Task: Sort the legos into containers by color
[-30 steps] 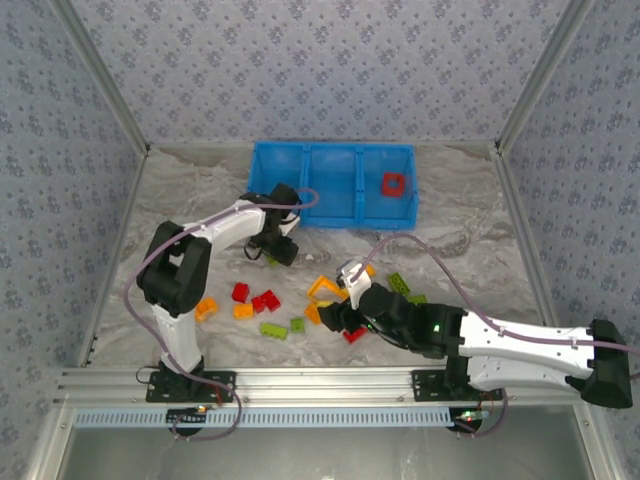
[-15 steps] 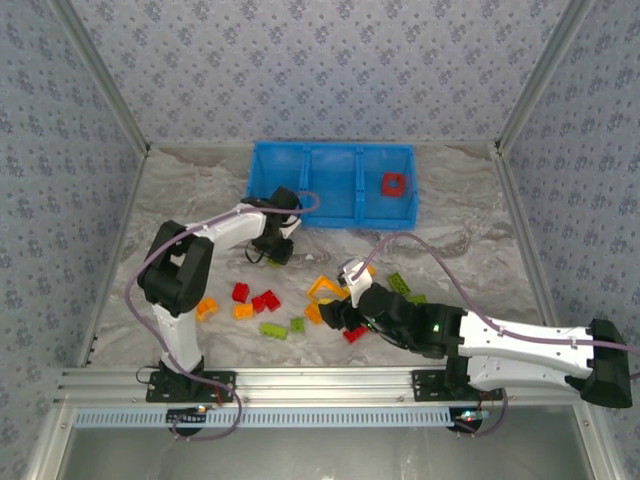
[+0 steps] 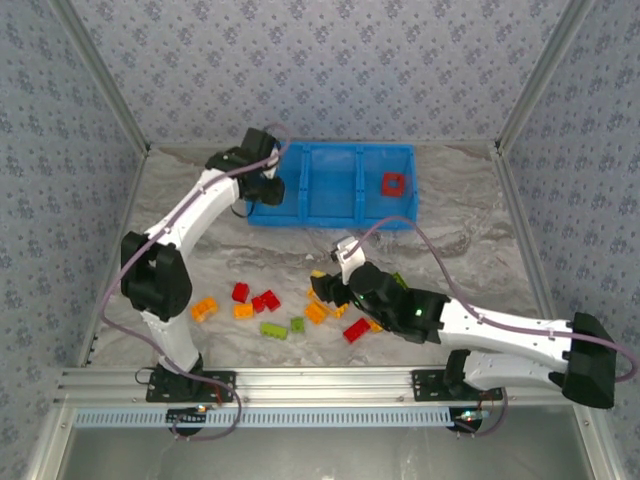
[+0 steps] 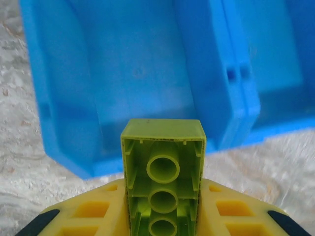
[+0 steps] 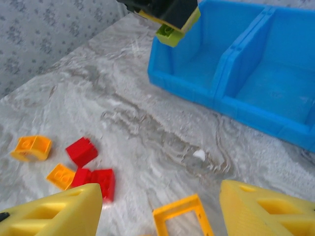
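Observation:
My left gripper [image 3: 266,186] hangs at the near-left corner of the blue tray [image 3: 335,216], shut on a lime green lego [image 4: 163,172] that points at the tray's left compartment [image 4: 123,73]. The right wrist view shows that same green lego [image 5: 170,33] in the left gripper [image 5: 167,17] above the tray [image 5: 216,93]. My right gripper [image 3: 322,290] stands open high over the table, with an orange frame lego [image 5: 183,219] lying below beyond its yellow fingers [image 5: 54,211]. A red frame lego [image 3: 394,184] lies in the right compartment.
Loose legos lie on the marble table near the front: red ones [image 3: 240,292] [image 3: 266,301] [image 3: 356,330], orange ones [image 3: 205,308] [image 3: 243,311] [image 3: 316,312], green ones [image 3: 273,329] [image 3: 297,324]. The right wrist view has an orange lego [image 5: 31,147] and a red lego [image 5: 82,151] at left.
My left gripper shut on the green lego on the table, then lifted it up to the tray's left end. My right gripper shifted slightly left and away, staying open.

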